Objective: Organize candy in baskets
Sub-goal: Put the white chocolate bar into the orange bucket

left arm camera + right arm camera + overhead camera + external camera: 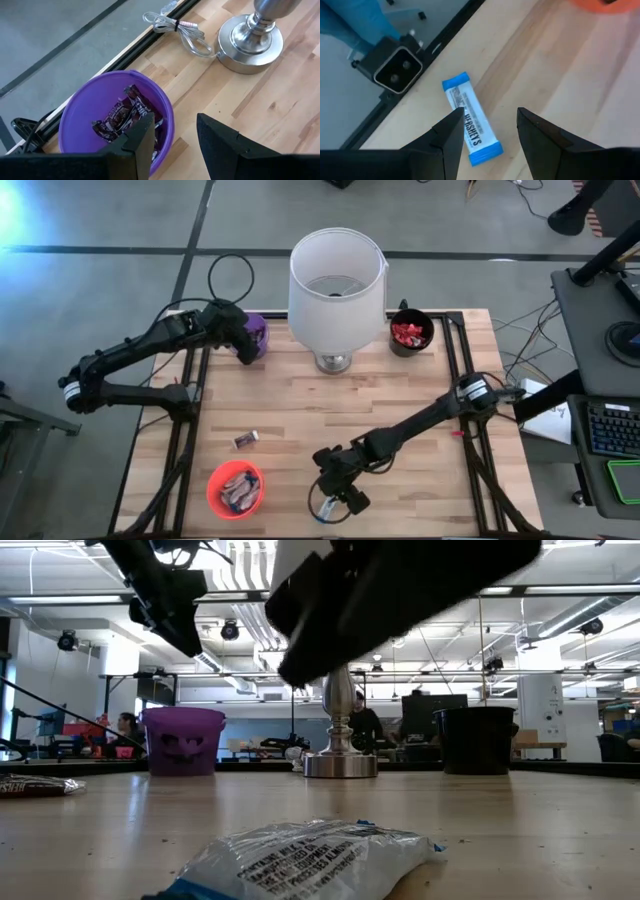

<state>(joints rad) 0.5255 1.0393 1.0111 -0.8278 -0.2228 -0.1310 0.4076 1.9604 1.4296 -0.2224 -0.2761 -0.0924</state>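
A blue-and-white candy point(471, 122) lies flat on the wood near the table's front edge point(325, 512). My right gripper point(487, 131) hovers open just above it, slanting down, touching nothing. My left gripper point(175, 135) stands open and empty above the near rim of the purple basket point(116, 117), which holds dark-wrapped candies. The orange-red basket point(236, 488) at the front left holds several candies. The black basket point(411, 332) at the back right holds red ones. One dark candy point(246, 440) lies loose on the table.
A big white lampshade on a metal base point(335, 280) stands at the back centre, between the purple and black baskets, with its cord point(176, 31) coiled behind it. A small camera box point(395, 70) sits at the front edge, close to the blue-and-white candy.
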